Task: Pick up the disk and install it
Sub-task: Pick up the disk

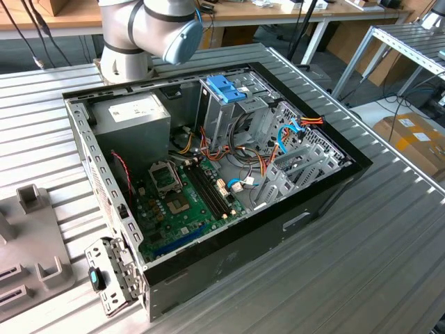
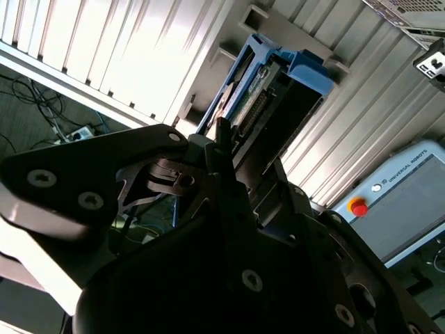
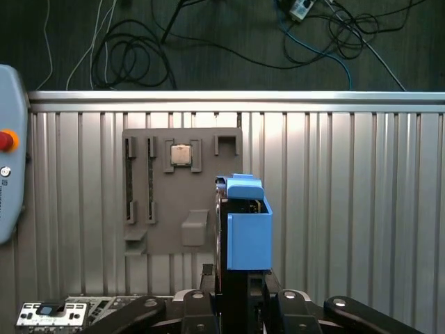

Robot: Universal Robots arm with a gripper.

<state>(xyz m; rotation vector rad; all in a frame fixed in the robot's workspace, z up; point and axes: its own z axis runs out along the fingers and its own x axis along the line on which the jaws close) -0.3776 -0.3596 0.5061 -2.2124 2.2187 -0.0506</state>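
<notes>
Open computer case (image 1: 229, 257) lies flat on the ribbed metal worktop (image 1: 361, 278), interior exposed.

Inside the case:
- grey power-supply box (image 1: 132, 115) in the far corner, toward the exterior view's left
- green motherboard (image 1: 177, 205) on the case floor, near side
- metal drive cage with a blue latch (image 1: 226, 88) on top, against the far wall
- orange and blue cables (image 1: 278, 139) just beside the cage

Outside the case:
- grey fixture plate (image 1: 28, 243) on the worktop, at the exterior view's left
- cardboard box (image 1: 414, 139) well apart, at the exterior view's right

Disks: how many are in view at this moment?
1. The disk is held by the gripper in both wrist views. The drive cage in the exterior view may hide others.
</notes>
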